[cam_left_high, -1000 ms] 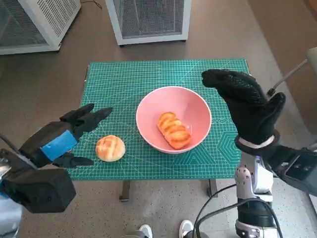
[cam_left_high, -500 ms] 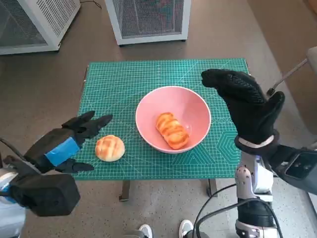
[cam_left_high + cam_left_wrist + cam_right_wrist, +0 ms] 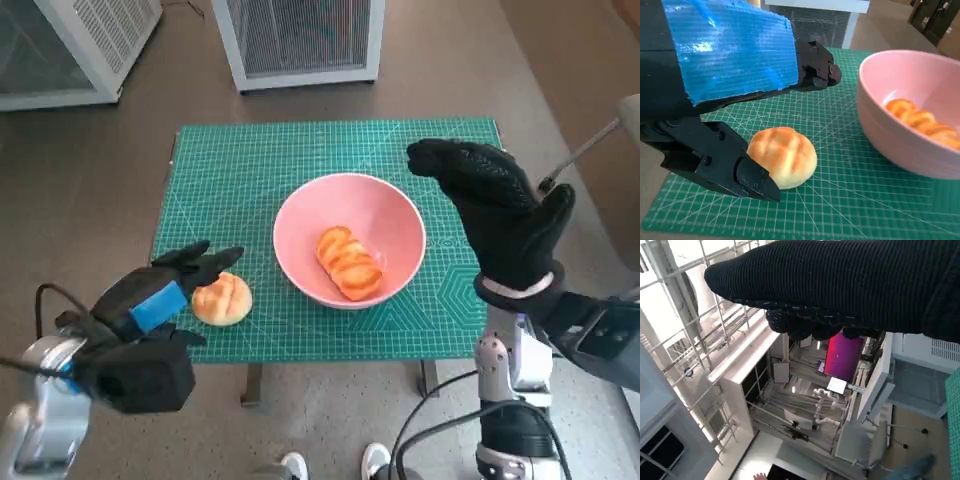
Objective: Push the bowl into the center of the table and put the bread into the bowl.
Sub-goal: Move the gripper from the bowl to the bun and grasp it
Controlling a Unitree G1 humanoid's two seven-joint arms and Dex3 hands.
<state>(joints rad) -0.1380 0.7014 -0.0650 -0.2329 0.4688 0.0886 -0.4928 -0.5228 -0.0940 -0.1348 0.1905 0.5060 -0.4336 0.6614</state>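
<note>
A pink bowl (image 3: 350, 240) sat near the middle of the surface (image 3: 260, 165), which was covered by a green cutting mat printed with a grid, and a long, ridged piece of bread (image 3: 349, 262) lay inside the bowl against its nearer wall. A second, round bun (image 3: 222, 298) with a scored golden top lay on the mat just beside the bowl, on the robot's left and close to the near edge, apart from the bowl's rim. The left hand (image 3: 165, 295), black with blue tape over its back, was low over the mat at the bun; its fingers (image 3: 720, 162) were spread wide to either side of the bun, one set reaching past its far side and another lying right at its near side. The left wrist view showed the lower fingers right up against the bun, though whether they actually touched it could not be told, and the bun was not lifted. The right hand (image 3: 500, 220), in its black knitted glove, was raised above the surface's right edge beside the bowl, fingers extended and apart, holding nothing. Beyond the far edge of the surface stood white cabinets with mesh fronts (image 3: 300, 40) on the floor.
</note>
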